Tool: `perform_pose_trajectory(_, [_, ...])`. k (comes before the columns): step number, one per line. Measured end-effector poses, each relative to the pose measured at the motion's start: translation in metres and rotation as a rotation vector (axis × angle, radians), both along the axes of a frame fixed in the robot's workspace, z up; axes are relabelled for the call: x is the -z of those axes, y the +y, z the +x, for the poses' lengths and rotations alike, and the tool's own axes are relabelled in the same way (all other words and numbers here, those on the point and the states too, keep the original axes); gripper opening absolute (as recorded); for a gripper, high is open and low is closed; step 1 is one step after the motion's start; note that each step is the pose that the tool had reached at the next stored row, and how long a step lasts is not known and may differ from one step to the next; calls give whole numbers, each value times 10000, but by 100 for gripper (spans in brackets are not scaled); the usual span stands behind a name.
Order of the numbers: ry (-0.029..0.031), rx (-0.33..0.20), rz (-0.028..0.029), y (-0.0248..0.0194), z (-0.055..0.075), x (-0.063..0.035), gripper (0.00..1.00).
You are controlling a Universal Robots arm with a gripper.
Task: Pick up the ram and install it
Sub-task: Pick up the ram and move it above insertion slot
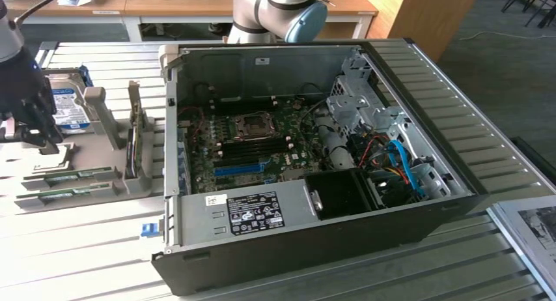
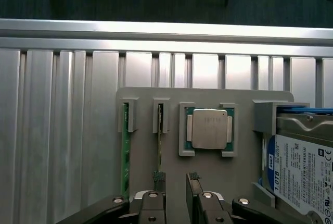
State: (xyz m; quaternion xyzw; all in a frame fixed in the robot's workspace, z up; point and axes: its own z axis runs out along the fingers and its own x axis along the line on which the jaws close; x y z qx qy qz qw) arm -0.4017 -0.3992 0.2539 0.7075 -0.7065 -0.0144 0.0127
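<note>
Two green ram sticks stand on edge in slots of a grey holder (image 2: 244,182): one ram stick (image 2: 125,151) further out, the other ram stick (image 2: 159,138) closer to the fingers. In the exterior view the same sticks (image 1: 71,176) lie at the far left. My gripper (image 2: 176,179) hovers over the holder, open, nothing between its fingers. One fingertip (image 2: 158,178) sits right over the end of the closer stick. In the exterior view the black gripper (image 1: 35,135) hangs at the left edge, above the holder.
A silver processor chip (image 2: 208,135) and a hard drive (image 2: 304,166) with a blue-white label sit in the same holder. The open computer case (image 1: 434,203) takes the middle of the ribbed metal table (image 1: 78,249), its motherboard (image 1: 252,151) exposed.
</note>
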Motion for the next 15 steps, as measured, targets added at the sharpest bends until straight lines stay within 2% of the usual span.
perform_pose_trajectory(6, [0, 0, 0, 0, 0, 71, 29])
perform_pose_trajectory(15, [-1, 2, 1, -3, -1, 78, 29])
